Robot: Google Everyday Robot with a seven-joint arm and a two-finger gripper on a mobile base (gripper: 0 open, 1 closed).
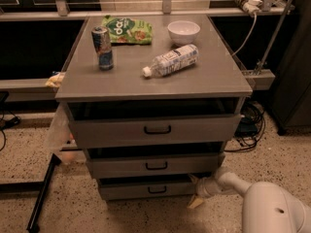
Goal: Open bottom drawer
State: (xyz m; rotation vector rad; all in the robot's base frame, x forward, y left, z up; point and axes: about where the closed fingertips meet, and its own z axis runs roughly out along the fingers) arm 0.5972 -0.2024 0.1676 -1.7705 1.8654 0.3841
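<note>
The bottom drawer [146,189] is the lowest and smallest-looking grey front of the cabinet, with a small black bar handle [157,190]. It stands out a little from the cabinet body. My gripper [195,190] is low on the right, at the drawer's right end, reaching in from my white arm [272,210]. One yellowish fingertip [196,202] shows below the drawer's right corner and another by its upper right corner.
Above are the mid-sized drawer [155,165] and the tallest drawer [154,129], both slightly out. On the cabinet top [209,81] lie a can [102,48], a green snack bag [127,29], a white bowl [183,31] and a plastic bottle [171,60]. Cables [250,125] lie on the right floor.
</note>
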